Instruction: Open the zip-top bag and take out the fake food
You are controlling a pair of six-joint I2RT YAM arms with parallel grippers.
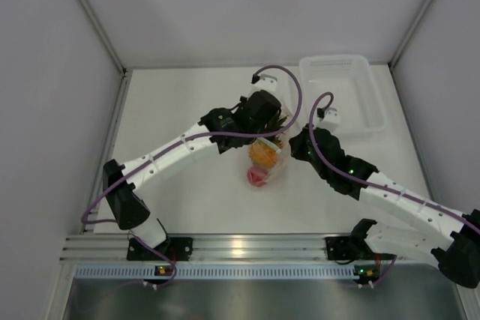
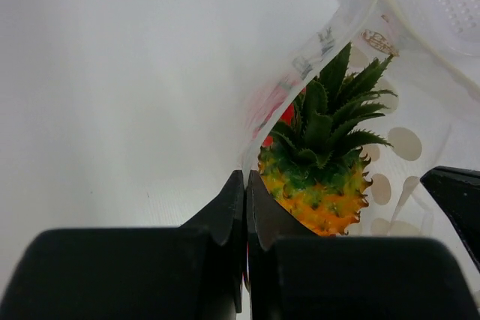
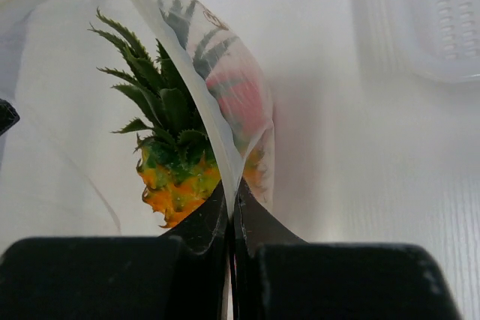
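You can read nothing for certain. The zip-top bag carries dark printed marks and a brown oval stamp toward one o'clock, both too blurred to read.

I'm counting two arms over the desk, the left arm and the right arm, each carrying one gripper: the left gripper and the right gripper. One zip-top bag is showing, with one toy pineapple and one red fruit I'm making out clearly. One bin is sitting behind.
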